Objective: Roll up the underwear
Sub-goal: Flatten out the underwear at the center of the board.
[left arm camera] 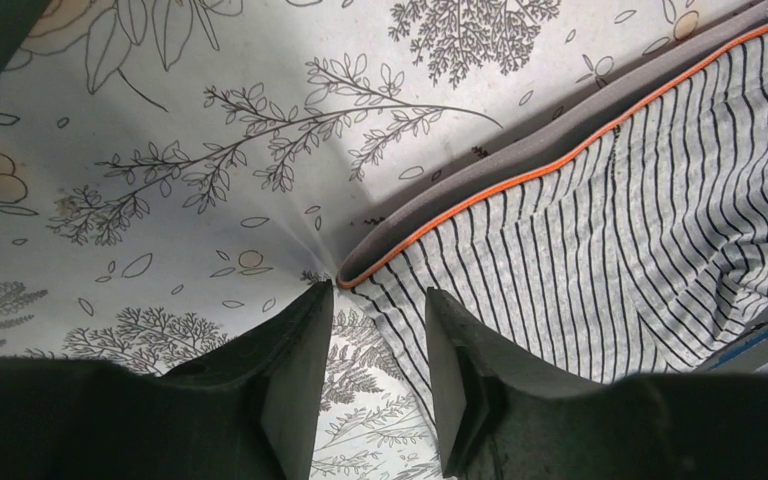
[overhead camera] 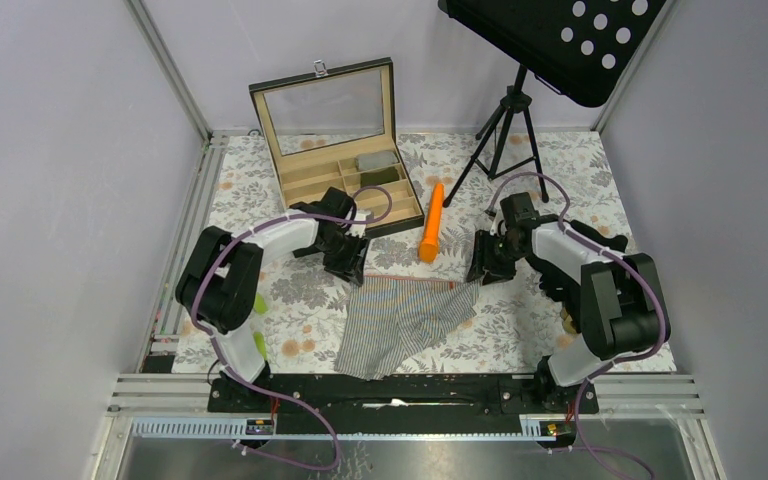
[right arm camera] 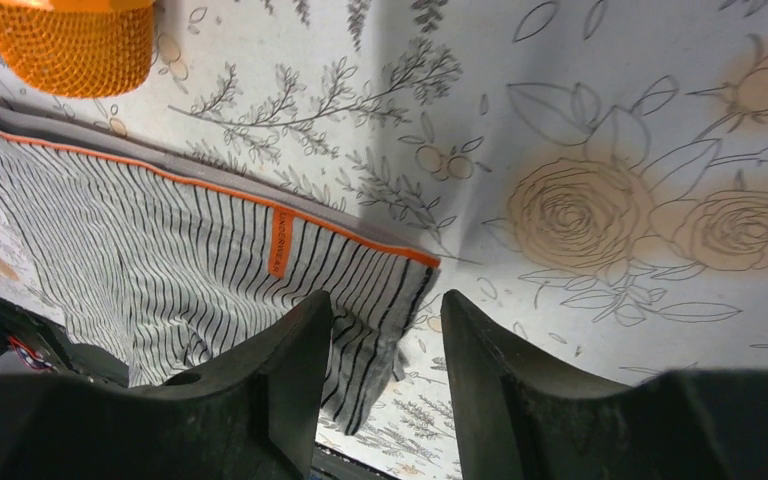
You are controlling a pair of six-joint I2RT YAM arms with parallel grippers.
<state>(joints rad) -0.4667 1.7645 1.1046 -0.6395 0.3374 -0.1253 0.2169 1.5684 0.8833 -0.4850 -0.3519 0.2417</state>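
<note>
Left gripper point(left arm camera: 378, 300) and right gripper point(right arm camera: 387, 305), jaws spread, sit at the waistband point(left arm camera: 520, 160) corners of the striped underwear point(overhead camera: 405, 320), which looks like light, floppy cloth, best pinched by that firmer band.

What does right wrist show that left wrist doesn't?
Right wrist only: the end of the orange stick, an orange tag on the waistband, rose prints. Left wrist only: the waistband's opposite corner. Both: the striped underwear lying on the floral cloth; left fingers and right fingers open, each at a waistband corner.
</note>
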